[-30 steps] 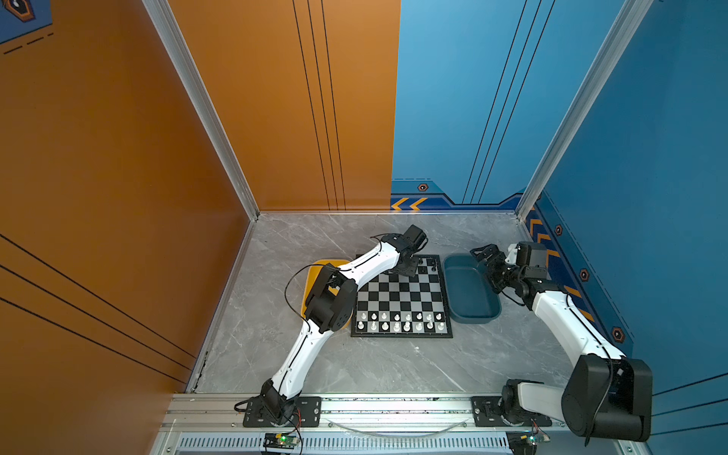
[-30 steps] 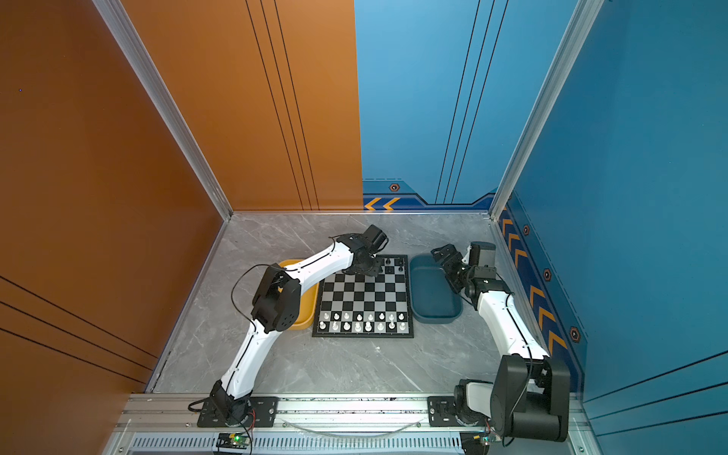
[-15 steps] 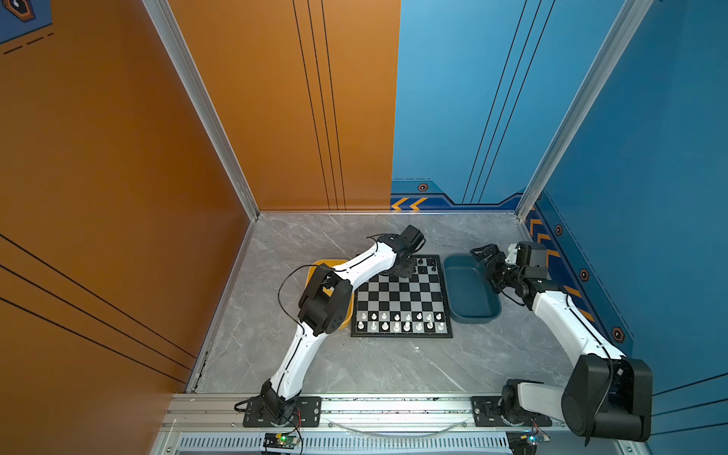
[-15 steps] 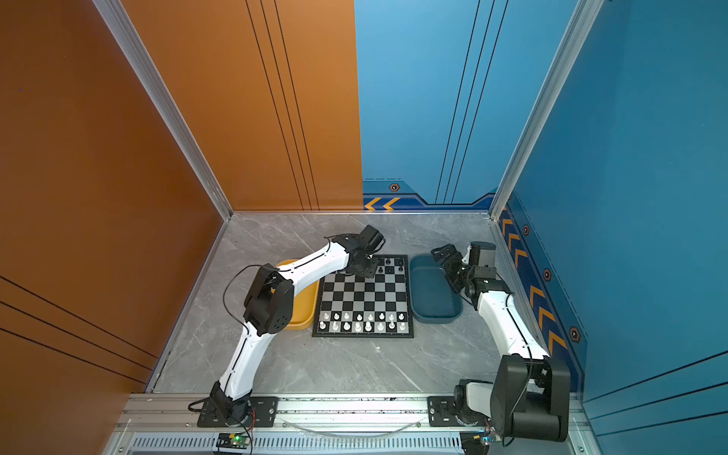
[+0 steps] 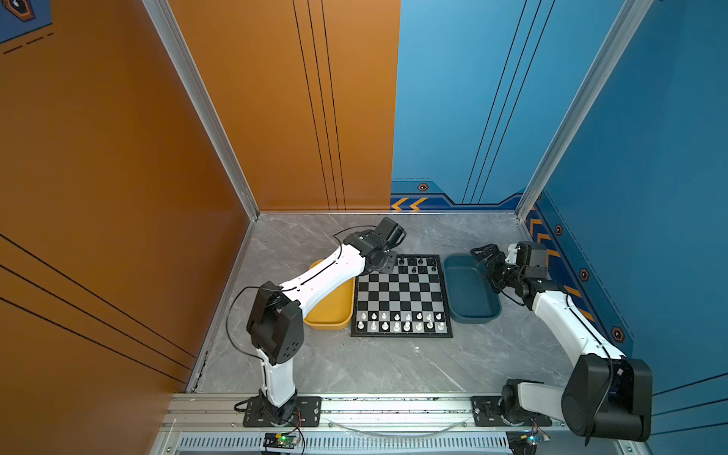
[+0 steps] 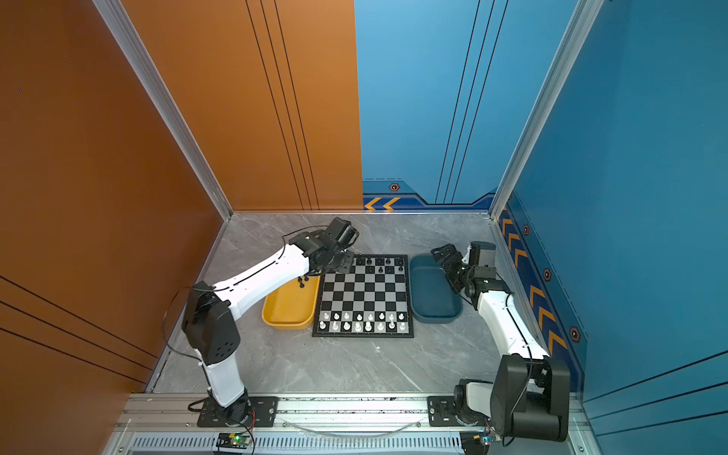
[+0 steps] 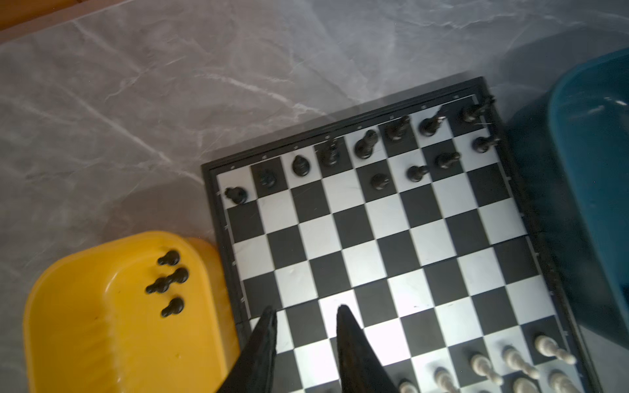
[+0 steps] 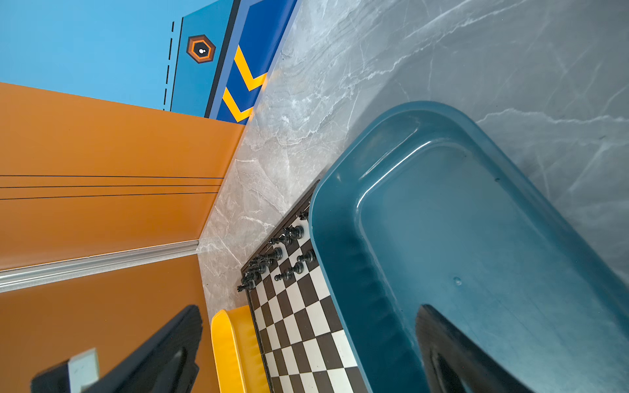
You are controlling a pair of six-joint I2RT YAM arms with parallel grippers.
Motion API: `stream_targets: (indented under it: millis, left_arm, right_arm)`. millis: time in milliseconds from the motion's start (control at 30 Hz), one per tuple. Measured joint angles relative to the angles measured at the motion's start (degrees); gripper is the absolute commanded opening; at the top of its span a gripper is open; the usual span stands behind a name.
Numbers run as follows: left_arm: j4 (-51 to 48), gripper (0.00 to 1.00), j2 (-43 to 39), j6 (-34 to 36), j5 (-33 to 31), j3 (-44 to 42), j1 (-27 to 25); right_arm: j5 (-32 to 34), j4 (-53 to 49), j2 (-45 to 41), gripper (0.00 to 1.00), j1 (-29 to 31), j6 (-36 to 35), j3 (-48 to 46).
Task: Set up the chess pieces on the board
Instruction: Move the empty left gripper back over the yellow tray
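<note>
Left gripper: fingers slightly spread, nothing between them. The tips hover above the board on its yellow tray side, and the wrist view is a bit blurred. In a top view it sits over the board's far left corner. Black chess pieces: eight fill the far back row. Four more stand on the next row, bunched toward the dark blue tray side. They look upright, though the blur makes that hard to confirm. Four black pawns are in the yellow tray and look to be standing upright. Two of them touch, and all sit near the tray wall closest to the board. White chessmen occupy the two near rows. Right gripper: fingers wide apart, holding nothing, hanging above the far end of the dark blue tray. That tray lies just beside the board's right edge, and the yellow tray just beside the left edge. Everything rests on the grey marble table.
</note>
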Motion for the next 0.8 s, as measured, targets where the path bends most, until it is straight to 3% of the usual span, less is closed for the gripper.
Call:
stream_targets:
  millis: [300,800]
  left_arm:
    - [3.52,0.32,-7.04,-4.39,-0.09,-17.27,12.92]
    - [8.20,0.33,-1.38,-6.34,1.60,-19.50,15.56]
  right_arm:
    - [0.02,0.00,0.00,1.00,0.07,0.00,0.00]
    - [0.04,0.00,0.00,1.00,0.44,0.00,0.00]
